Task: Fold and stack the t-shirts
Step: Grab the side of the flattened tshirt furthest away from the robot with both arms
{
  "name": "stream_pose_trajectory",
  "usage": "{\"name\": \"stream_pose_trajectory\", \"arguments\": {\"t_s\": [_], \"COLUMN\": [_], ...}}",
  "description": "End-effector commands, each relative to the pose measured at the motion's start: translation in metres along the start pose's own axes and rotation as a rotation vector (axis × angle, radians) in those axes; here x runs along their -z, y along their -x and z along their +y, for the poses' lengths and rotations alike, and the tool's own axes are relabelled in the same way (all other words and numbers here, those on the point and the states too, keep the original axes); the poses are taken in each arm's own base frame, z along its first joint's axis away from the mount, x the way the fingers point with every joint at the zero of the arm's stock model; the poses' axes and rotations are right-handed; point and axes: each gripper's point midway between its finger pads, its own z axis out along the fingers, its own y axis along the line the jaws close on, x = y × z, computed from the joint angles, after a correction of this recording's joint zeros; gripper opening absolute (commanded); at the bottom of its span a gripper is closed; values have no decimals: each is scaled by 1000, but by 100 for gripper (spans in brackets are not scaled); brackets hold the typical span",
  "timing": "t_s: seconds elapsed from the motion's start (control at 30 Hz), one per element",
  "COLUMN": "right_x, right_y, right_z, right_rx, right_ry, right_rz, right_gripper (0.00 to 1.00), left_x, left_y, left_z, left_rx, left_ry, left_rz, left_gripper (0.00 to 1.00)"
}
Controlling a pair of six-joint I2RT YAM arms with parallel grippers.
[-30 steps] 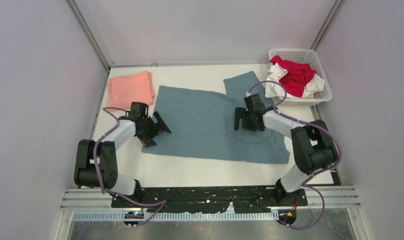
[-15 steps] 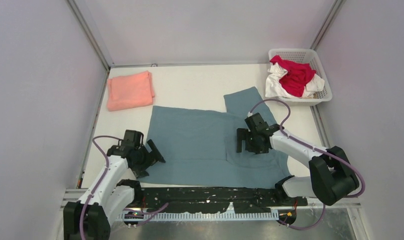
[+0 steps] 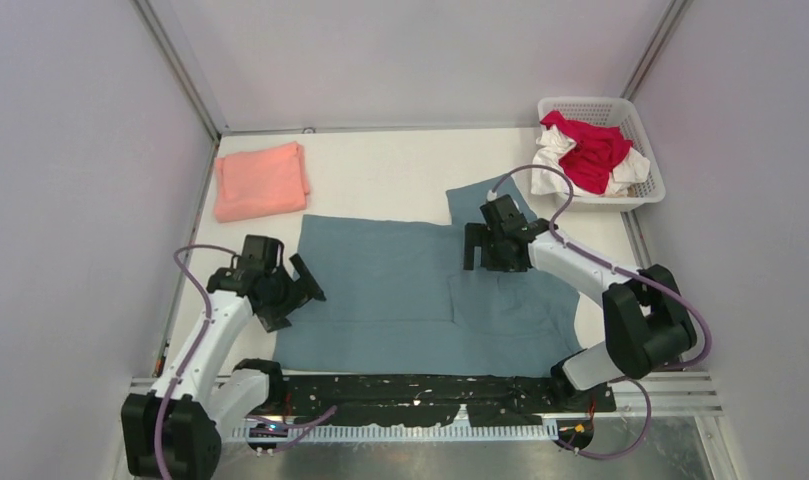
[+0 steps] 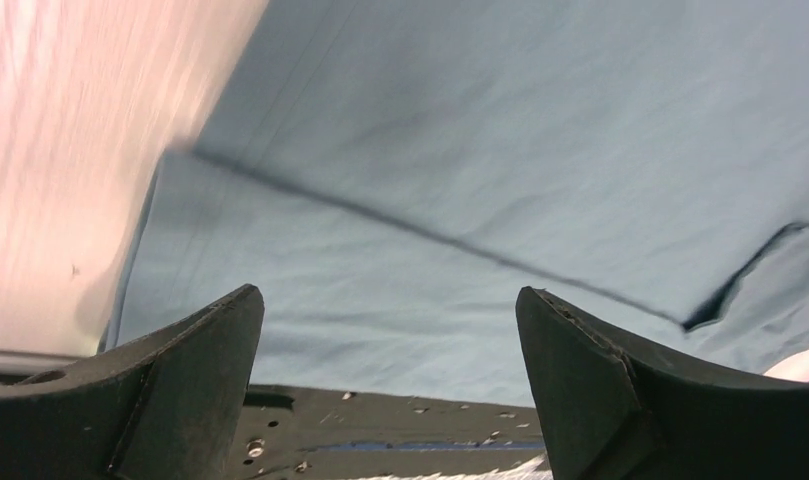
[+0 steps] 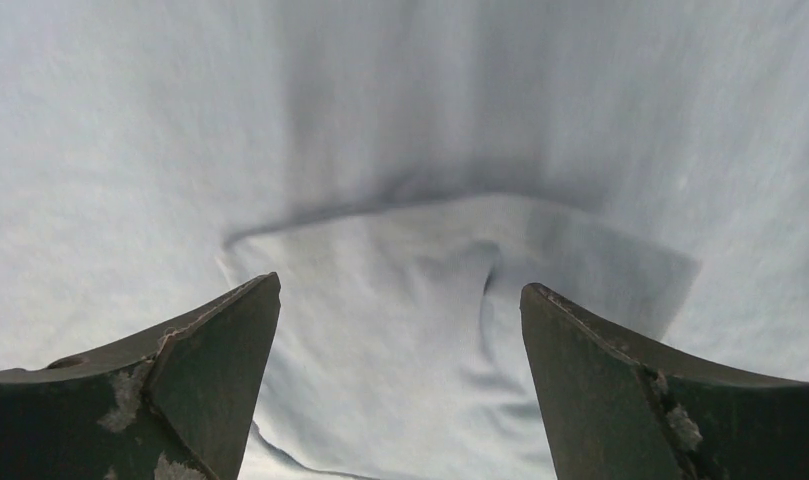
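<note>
The dusty teal t-shirt (image 3: 400, 300) lies spread flat across the middle of the table, its lower edge at the near edge, one sleeve (image 3: 485, 200) reaching toward the back. My left gripper (image 3: 296, 297) is open and empty at the shirt's left edge; in the left wrist view (image 4: 388, 295) the teal cloth (image 4: 500, 150) lies under its jaws. My right gripper (image 3: 497, 258) is open and empty over the shirt's upper right part; the right wrist view (image 5: 400, 288) shows a folded flap of the cloth (image 5: 410, 300). A folded salmon-pink t-shirt (image 3: 260, 180) lies at the back left.
A white lattice basket (image 3: 641, 122) at the back right holds a crumpled red t-shirt (image 3: 590, 150) and a white one (image 3: 548, 172). The black base plate (image 3: 420, 388) runs along the near edge and shows in the left wrist view (image 4: 380, 430). Grey walls stand on three sides.
The teal shirt has slid toward the near edge with both grippers. Since then both grippers have moved back away from that edge, and the shirt has stayed put.
</note>
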Motion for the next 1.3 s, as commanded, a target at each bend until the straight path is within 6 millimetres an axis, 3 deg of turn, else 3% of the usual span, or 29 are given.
{"name": "stream_pose_trajectory", "arguments": {"t_s": [0.0, 0.17, 0.23, 0.27, 0.3, 0.33, 0.37, 0.4, 0.43, 0.47, 0.5, 0.53, 0.6, 0.83, 0.93, 1.1, 1.27], "right_x": [-1, -14, -18, -10, -21, -16, -29, -23, -37, -31, -45, -40, -58, -76, -82, -87, -88], "right_y": [73, 124, 146, 170, 175, 197, 202, 223, 224, 244, 245, 261, 272, 305, 304, 296, 291], "right_z": [6, -10, -13, -9, -14, -10, -15, -11, -18, -15, -21, -22, -28, -40, -43, -48, -39], "right_rx": [-19, -50, -42, -31, -33, -33, -40, -48, -56, -59, -65, -71, -83, -123, -124, -117, -69], "right_ry": [-20, -48, -50, -38, -54, -47, -59, -45, -59, -49, -65, -66, -83, -79, -81, -84, -24], "right_rz": [-161, -216, -236, -279, -269, -310, -292, -331, -300, -335, -308, -334, -326, -344, -335, -318, -306], "right_gripper": [95, 95, 95, 95, 95, 95, 95, 95, 95, 95, 95, 95, 95, 95, 95, 95, 95], "left_x": [8, 10, 4, -1, -8, -17, -26, -33, -40, -46, -53, -59, -69, -97, -98, -101, -95], "left_y": [66, 143, 170, 183, 199, 208, 217, 222, 229, 234, 238, 241, 245, 244, 247, 229, 241], "left_z": [-47, -95, -107, -115, -124, -127, -132, -136, -140, -142, -143, -145, -144, -136, -136, -147, -130], "left_rx": [-75, -121, -134, -143, -143, -144, -145, -146, -152, -155, -158, -162, -160, -138, -103, -42, -55], "left_ry": [-75, -88, -67, -70, -65, -56, -52, -49, -46, -39, -29, -19, -7, 19, 38, -44, 54], "left_rz": [-149, -221, -221, -212, -204, -186, -167, -144, -127, -118, -102, -90, -69, -8, -10, 29, -24], "left_gripper": [99, 99, 99, 99, 99, 99, 99, 99, 99, 99, 98, 97, 96, 88, 87, 89, 89]}}
